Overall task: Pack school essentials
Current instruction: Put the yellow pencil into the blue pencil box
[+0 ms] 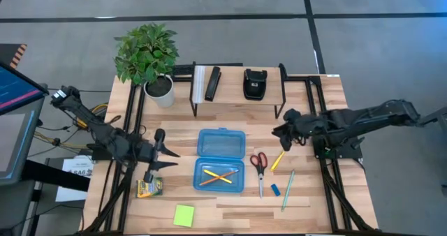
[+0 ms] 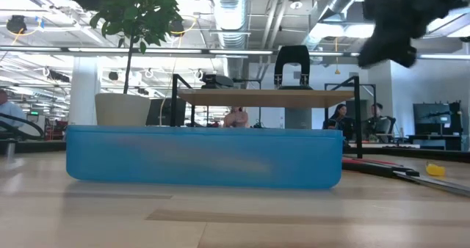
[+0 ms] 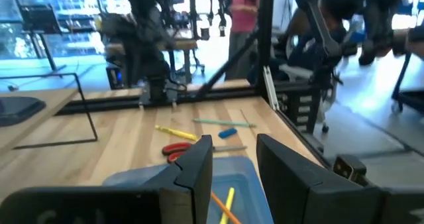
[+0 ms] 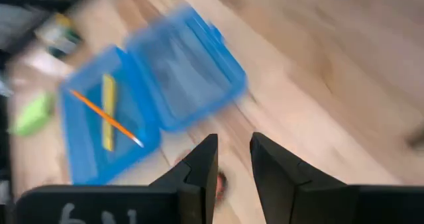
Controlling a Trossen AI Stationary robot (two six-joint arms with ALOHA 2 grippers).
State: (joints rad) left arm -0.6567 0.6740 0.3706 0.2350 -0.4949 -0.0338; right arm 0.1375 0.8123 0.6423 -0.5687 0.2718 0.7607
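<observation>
Left gripper (image 1: 170,159) hovered empty, fingers slightly parted, beside the open blue case (image 1: 221,161), where an orange pencil (image 1: 216,177) and a yellow one already lay crossed. Rightward, scissors (image 1: 259,165), eraser (image 1: 275,190), pen (image 1: 288,189) and a yellow marker (image 1: 277,160) waited on the counter (image 1: 314,124). Right gripper (image 1: 279,133), also empty and a little apart, hung above them, probably lining up the next pick. The crayon box (image 1: 149,188) and sticky pad (image 1: 184,215) remained unpacked.

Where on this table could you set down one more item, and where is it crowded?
Free: bare wood between the plant pot and blue case, and between the sticky-note pad and pen. Crowded: around the scissors, yellow marker and eraser.
</observation>
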